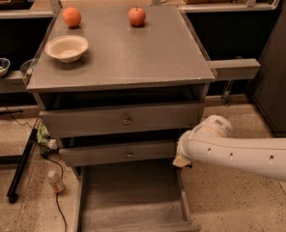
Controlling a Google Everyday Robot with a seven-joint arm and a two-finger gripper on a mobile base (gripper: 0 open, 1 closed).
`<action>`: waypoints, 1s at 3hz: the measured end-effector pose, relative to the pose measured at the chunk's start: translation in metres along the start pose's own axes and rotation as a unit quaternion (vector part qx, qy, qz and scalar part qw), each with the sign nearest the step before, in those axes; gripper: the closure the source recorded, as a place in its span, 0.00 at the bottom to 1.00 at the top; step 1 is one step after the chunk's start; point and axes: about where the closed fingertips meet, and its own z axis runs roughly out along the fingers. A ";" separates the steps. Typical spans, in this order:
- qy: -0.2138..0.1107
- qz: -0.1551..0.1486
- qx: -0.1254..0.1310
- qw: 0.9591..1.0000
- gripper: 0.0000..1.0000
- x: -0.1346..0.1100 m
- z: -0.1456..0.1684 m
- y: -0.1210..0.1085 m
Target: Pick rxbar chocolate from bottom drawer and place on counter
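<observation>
On the counter [148,57] sit a pale bowl [66,48], an orange [72,16] and an apple [136,16]. Below them the bottom drawer [128,192] stands open; the rxbar chocolate cannot be made out inside. The hand [181,161] hangs above the drawer's right wall, and I cannot tell whether it is wide or narrow.

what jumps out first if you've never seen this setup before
The white robot arm reaches in from the right, its gripper at the right edge of the open bottom drawer, just below the middle drawer. The drawer shows only its dark grey-brown bottom; no snack bar is visible. On the counter sit a bowl, an orange and an apple.
</observation>
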 end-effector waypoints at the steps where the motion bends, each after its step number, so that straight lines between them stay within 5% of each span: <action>1: -0.003 -0.021 0.018 1.000 1.00 -0.013 -0.026 -0.014; 3: -0.018 -0.076 0.075 0.994 1.00 -0.056 -0.102 -0.051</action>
